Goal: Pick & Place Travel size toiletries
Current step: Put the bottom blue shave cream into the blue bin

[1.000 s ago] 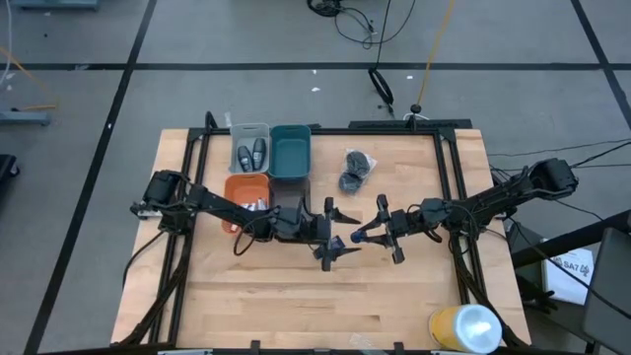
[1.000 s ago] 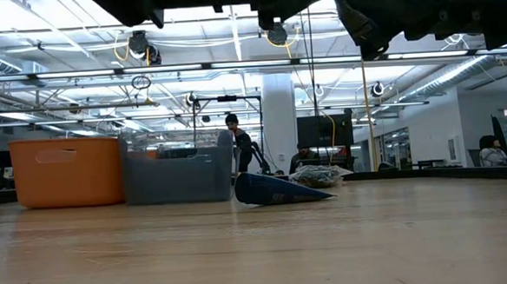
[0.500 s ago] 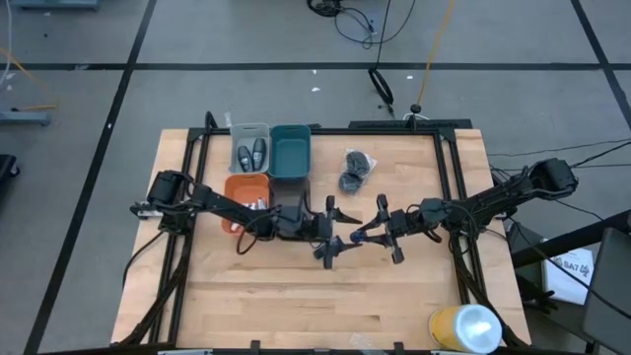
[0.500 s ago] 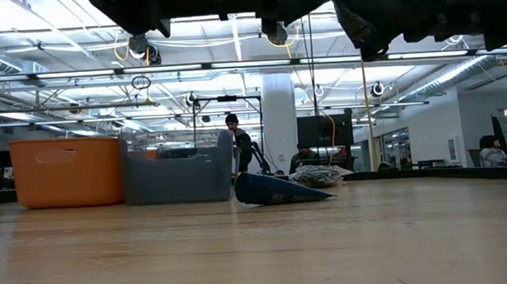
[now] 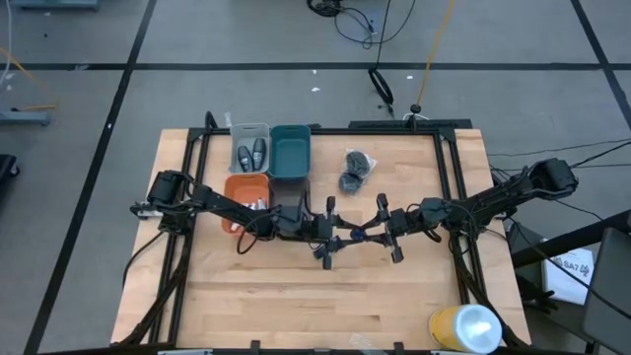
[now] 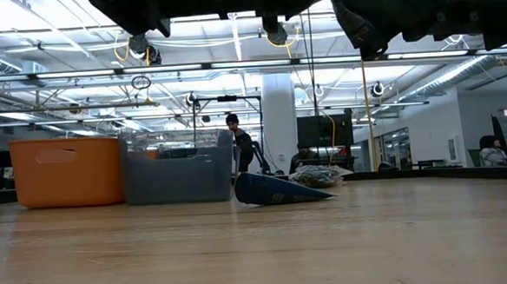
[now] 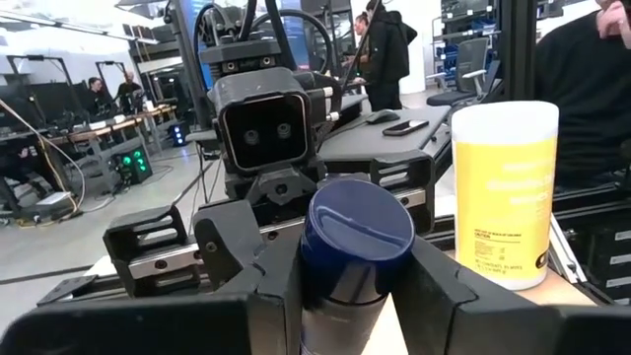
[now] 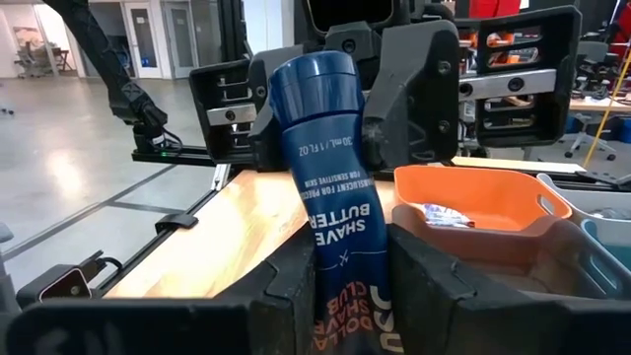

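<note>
The dark blue packet (image 8: pixel 333 187) hangs above mid-table, its crimped end clamped in my right gripper (image 8: pixel 335 271) and its capped end now seated between the fingers (image 7: pixel 439 296) of my left gripper (image 7: pixel 350 296), which sit close against both sides of the cap. To do this handover well I judge I should make sure the left grip is firm on the cap before the right lets go, then draw the right straight back from the packet so it does not twist loose. From above, the two grippers meet nose to nose, and the packet itself is nearly lost between them. A second dark blue packet (image 6: pixel 278 189) lies on the wood near the grey bin (image 6: pixel 179 176); the orange bin (image 8: pixel 483 202) holds something pale I cannot make out. The low view crops both arms at its upper edge, showing neither grip.
</note>
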`<state>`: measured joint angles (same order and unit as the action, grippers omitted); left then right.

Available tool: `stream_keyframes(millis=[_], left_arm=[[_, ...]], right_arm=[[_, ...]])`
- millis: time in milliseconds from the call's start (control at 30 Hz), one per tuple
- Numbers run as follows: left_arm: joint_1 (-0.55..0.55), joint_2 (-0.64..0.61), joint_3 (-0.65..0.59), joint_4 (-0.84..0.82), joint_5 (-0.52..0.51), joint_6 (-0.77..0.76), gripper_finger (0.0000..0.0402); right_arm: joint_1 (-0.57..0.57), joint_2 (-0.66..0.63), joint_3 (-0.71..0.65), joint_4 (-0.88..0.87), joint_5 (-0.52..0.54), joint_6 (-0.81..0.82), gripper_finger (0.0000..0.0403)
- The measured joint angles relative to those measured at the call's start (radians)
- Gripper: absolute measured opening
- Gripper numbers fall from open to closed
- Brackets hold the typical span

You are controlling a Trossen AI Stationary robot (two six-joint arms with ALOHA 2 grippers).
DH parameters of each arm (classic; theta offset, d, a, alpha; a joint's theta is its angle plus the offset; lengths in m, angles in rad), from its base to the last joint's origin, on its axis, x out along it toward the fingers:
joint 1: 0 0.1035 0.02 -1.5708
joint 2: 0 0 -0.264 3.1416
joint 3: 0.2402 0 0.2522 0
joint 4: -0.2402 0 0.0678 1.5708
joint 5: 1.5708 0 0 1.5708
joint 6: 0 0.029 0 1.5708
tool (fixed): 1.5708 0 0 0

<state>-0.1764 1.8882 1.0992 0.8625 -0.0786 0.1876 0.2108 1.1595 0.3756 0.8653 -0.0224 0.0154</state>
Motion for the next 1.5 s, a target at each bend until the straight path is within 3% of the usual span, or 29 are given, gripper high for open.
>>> stream_keyframes(millis=[200, 467, 633, 1000, 1267, 1500], left_arm=[[-0.017, -0.011, -0.001, -0.021, -0.040, 0.024, 0.0110], [-0.044, -0.096, -0.002, -0.144, -0.099, 0.036, 0.0109], [-0.060, -0.172, 0.000, -0.264, -0.163, 0.029, 0.0113], [-0.048, -0.301, 0.000, -0.483, -0.427, 0.036, 0.0109], [0.010, -0.389, -0.003, -0.633, -0.509, 0.027, 0.0106], [0.121, -0.513, -0.120, -0.585, -0.525, -0.041, 0.0106]], right_arm=[[0.000, -0.001, 0.003, -0.035, -0.004, 0.014, 0.0119], [0.000, -0.025, 0.001, -0.064, -0.005, -0.029, 0.0210], [0.000, -0.064, -0.001, -0.126, 0.014, -0.028, 0.0244], [-0.001, -0.175, -0.001, -0.317, 0.078, -0.028, 0.0240], [-0.001, -0.278, -0.001, -0.456, 0.078, 0.021, 0.0238], [-0.001, -0.298, -0.001, -0.484, 0.077, 0.026, 0.0237]])
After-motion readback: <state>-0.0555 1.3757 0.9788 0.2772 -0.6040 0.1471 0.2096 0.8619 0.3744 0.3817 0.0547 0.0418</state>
